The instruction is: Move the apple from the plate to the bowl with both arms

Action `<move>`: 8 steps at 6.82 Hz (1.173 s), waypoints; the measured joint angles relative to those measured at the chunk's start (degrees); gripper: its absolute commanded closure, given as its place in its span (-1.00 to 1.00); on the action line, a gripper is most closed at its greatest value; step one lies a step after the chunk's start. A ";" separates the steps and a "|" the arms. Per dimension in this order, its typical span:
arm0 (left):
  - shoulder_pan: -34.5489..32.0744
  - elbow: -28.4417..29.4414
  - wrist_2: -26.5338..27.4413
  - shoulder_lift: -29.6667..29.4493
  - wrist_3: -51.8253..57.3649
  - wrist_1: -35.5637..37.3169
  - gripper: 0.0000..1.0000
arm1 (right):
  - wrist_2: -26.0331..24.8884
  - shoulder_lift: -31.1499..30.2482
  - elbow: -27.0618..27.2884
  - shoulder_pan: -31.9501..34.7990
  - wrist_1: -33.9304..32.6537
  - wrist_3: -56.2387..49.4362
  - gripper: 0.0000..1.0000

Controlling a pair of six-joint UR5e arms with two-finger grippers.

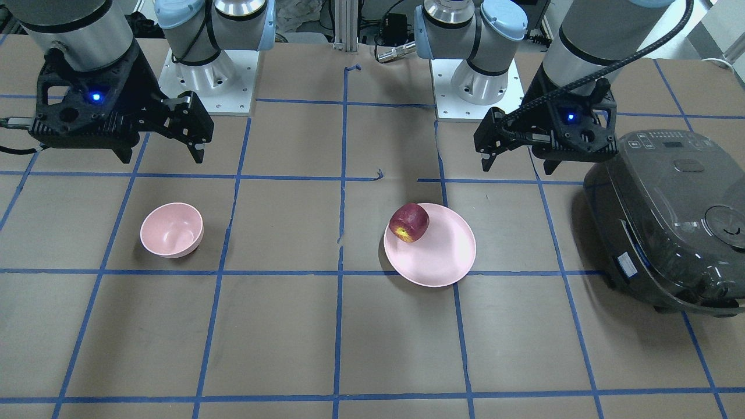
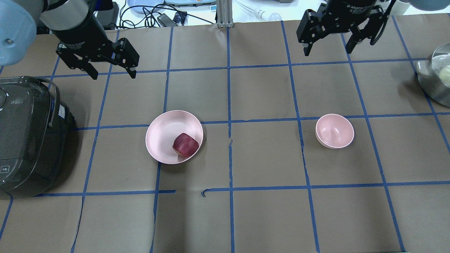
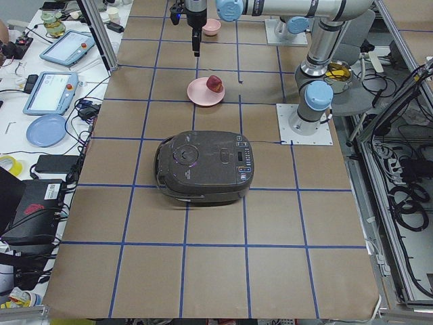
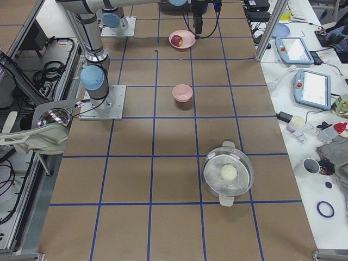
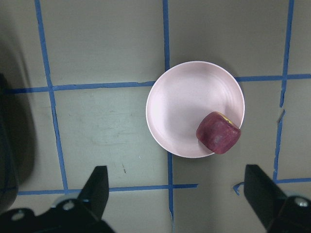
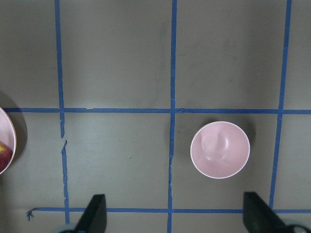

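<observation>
On plate (image 2: 158, 140) edge, apple (image 2: 185, 144), yellow patch hardly showing overhead, left tool (image 2: 114, 73) and right tool (image 2: 327, 51) spread.

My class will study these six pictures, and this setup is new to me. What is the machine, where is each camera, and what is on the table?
This is a two-armed robot at a table. Four fixed cameras look from above, the front and each end; two ride on the wrists. The left hand and right hand are open, empty. An apple lies on a pink plate; the pink bowl is empty. A cooker and a metal pot stand at the ends.
</observation>
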 measured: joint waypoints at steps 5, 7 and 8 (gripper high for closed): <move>-0.20 0.00 0.13 -0.92 -1.44 0.41 -1.00 | 0.02 -0.01 0.00 0.00 0.00 -0.03 -1.00; -0.28 -0.38 0.03 -1.57 -6.59 0.47 -1.00 | -0.02 0.00 0.00 0.00 0.00 -0.03 -1.00; -0.30 -1.27 -0.51 -1.84 -10.41 0.84 -1.00 | -0.04 0.00 0.00 0.00 0.00 -0.03 -1.00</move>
